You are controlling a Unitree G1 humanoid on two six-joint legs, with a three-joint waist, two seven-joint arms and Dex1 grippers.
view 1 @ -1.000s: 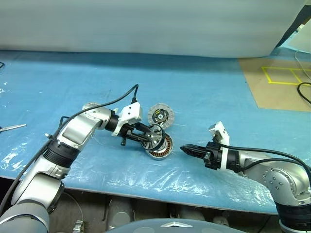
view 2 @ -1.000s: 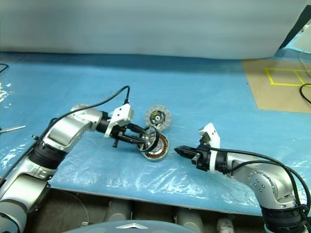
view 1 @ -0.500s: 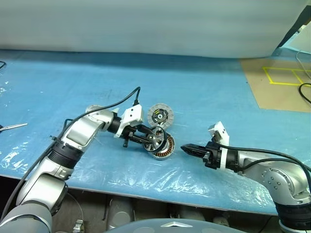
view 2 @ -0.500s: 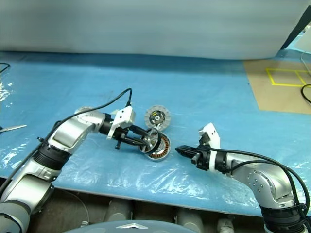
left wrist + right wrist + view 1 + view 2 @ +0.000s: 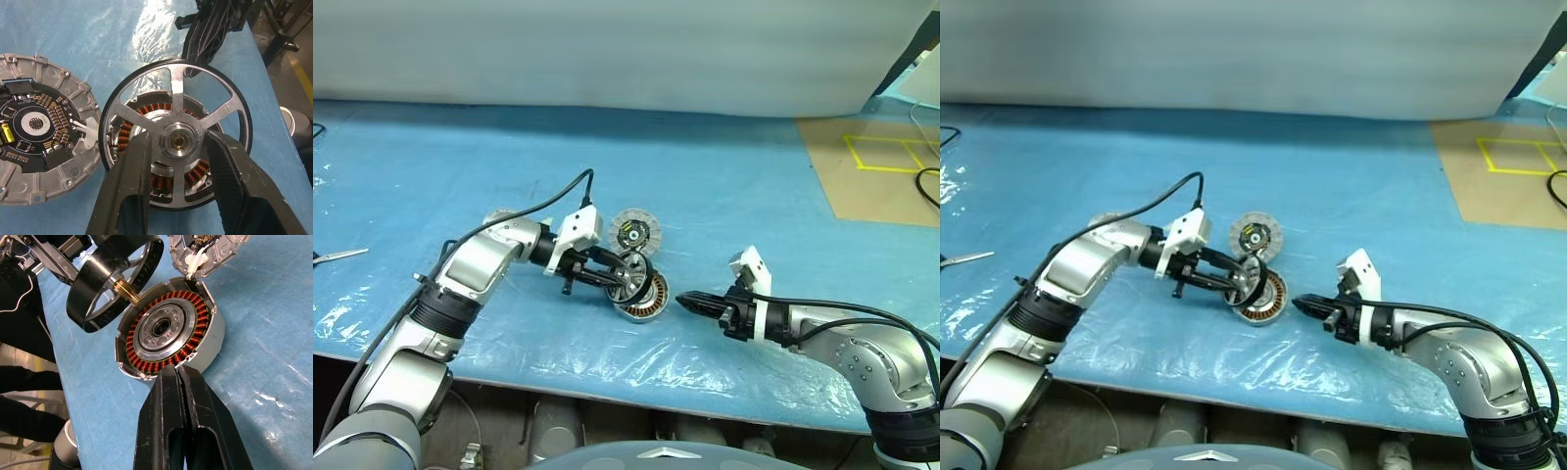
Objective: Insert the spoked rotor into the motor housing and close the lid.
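Left hand (image 5: 178, 147) clamps the spoked rotor (image 5: 176, 139) by its hub, tilted just above the motor housing (image 5: 168, 330), shaft not yet seated; right hand (image 5: 178, 377), fingers together, waits just short of the housing rim.

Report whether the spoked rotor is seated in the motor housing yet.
Not seated. The silver-spoked, black-rimmed rotor hangs tilted above the copper-wound grey housing, gripped at its hub by the left pincer, its brass shaft clear of the centre hole.
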